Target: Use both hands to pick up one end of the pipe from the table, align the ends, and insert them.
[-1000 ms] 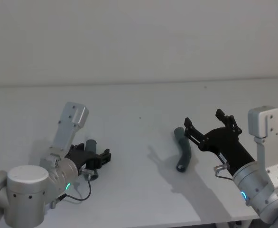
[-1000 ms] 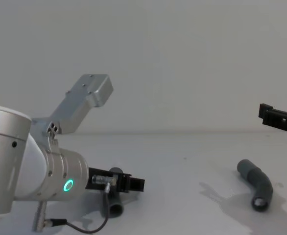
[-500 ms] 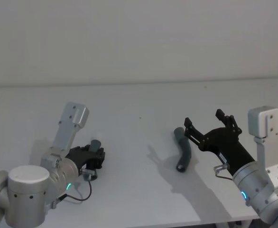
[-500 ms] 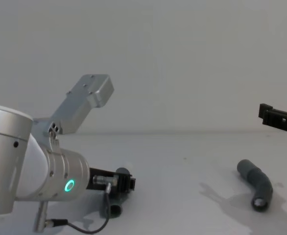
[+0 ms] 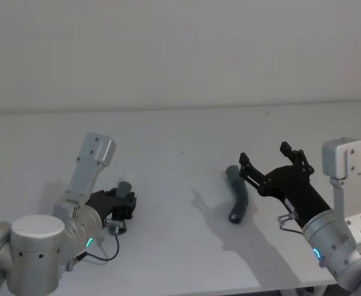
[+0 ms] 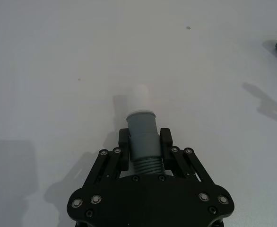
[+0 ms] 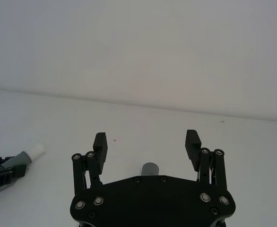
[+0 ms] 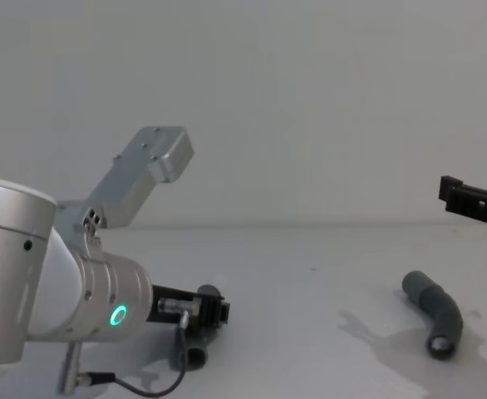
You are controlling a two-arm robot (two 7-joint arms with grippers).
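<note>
Dark grey ribbed hose piece (image 6: 143, 163), white tapered tip (image 6: 139, 97); second bent hose piece (image 5: 238, 196), dark grey; black angular left gripper (image 6: 144, 137) (green ring light (image 8: 120, 315)); plain white table (image 5: 180, 132).

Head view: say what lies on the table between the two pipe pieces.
Only bare table, in the head view. The left gripper is shut on the white-tipped piece; the other piece lies near the open right gripper.

You're looking at a plain pale wall (image 5: 180, 49) from nine round to three o'clock, matte and evenly lit, meeting the white tabletop (image 5: 168, 132) along one straight line.
</note>
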